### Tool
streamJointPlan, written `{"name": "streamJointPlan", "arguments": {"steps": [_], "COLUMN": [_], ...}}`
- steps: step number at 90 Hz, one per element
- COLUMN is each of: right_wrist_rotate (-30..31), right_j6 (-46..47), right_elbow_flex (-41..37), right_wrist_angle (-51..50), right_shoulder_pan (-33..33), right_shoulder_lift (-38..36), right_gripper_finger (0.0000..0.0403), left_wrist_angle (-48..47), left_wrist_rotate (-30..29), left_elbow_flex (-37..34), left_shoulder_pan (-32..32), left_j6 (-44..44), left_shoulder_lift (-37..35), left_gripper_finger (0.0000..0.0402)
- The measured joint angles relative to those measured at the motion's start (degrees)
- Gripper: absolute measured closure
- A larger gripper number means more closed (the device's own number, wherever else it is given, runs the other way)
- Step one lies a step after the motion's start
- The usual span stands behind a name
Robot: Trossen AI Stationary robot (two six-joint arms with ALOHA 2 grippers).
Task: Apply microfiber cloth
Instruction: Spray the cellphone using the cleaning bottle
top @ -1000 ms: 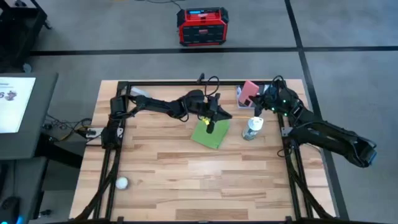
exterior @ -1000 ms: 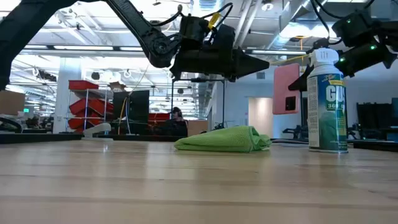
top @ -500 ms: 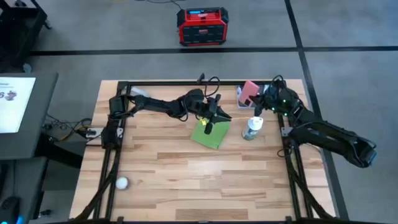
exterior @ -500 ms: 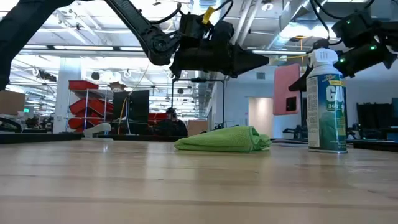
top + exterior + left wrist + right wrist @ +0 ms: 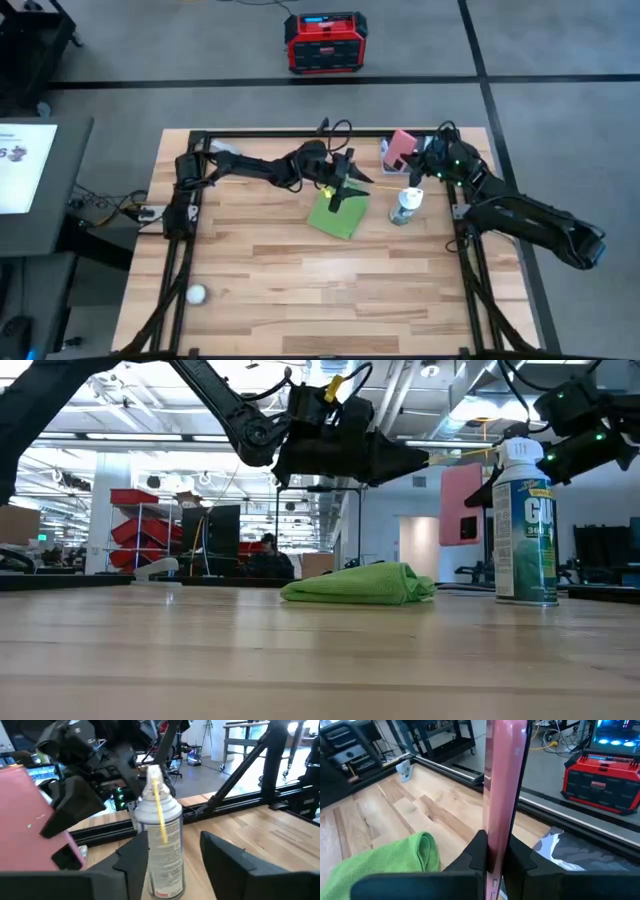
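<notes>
Nothing has shifted: left hand [image 5: 340, 197] hovers wide over the microfiber cloth [image 5: 338, 214], right hand [image 5: 414, 168] gripping a pink phone [image 5: 400, 150].

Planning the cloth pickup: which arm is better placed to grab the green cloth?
Left. Its open end effector hangs just above the microfiber cloth, while the right end effector is shut on the pink phone.

Left gripper [image 5: 341, 196] slightly farther back.

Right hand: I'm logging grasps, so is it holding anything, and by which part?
The right hand pinches the pink phone by its lower edge, upright. The left hand is open and holds nothing.
</notes>
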Motion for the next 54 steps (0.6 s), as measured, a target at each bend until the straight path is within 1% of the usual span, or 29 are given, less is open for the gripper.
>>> {"name": "streamJointPlan", "arguments": {"steps": [11, 22, 32, 42, 54], "right_wrist_rotate": [-0.02, 0.0, 0.0, 0.0, -0.01], "right_j6": [-0.02, -0.02, -0.28, -0.9, -0.68], "right_elbow_flex": [0.0, 0.0, 0.0, 0.0, 0.0], "right_wrist_angle": [-0.02, -0.02, 0.0, 0.33, 0.52], "right_shoulder_pan": [0.0, 0.0, -0.01, -0.65, -1.86], "right_shoulder_lift": [0.0, 0.0, 0.0, 0.0, 0.0], "right_gripper_finger": [0.0389, 0.0389, 0.0389, 0.0389, 0.0389], "left_wrist_angle": [-3.52, -10.9, -15.71, -12.19, 0.97], "left_wrist_rotate": [-0.03, -0.33, -0.46, -0.39, -3.84], "left_elbow_flex": [0.0, 0.0, -0.01, -0.03, 0.5], "left_shoulder_pan": [1.43, 3.15, 2.62, 0.08, -2.17], "left_j6": [1.0, 0.8, 2.03, 2.17, 1.21], "left_shoulder_lift": [0.0, 0.0, 0.24, 3.01, 9.1], "left_gripper_finger": [0.0222, 0.0222, 0.0223, 0.0223, 0.0223]}}
